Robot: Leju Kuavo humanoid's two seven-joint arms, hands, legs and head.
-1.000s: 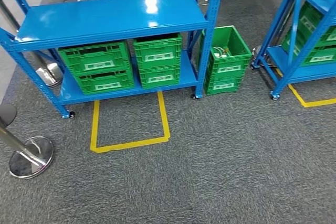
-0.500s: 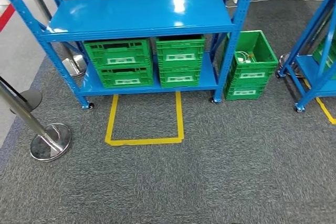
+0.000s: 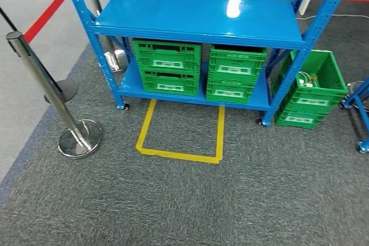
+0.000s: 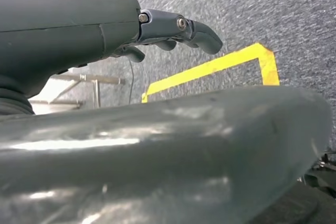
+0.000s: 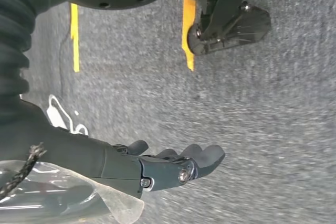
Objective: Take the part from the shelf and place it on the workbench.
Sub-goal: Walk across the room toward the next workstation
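Robot's facing the shelf [image 3: 198,18], both robot hands hanging empty with fingers apart: left robot hand [image 4: 174,30], right robot hand [image 5: 174,163], probably needing to step closer to the green crates [image 3: 167,64] next

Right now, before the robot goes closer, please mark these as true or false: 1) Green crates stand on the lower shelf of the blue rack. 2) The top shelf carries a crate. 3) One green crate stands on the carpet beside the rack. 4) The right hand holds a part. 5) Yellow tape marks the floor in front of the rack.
1) True: green crates stand on the lower shelf of the blue rack.
2) False: the top shelf is bare.
3) True: a green crate stands on the carpet.
4) False: the right hand holds nothing, fingers extended.
5) True: yellow tape forms an outline there.
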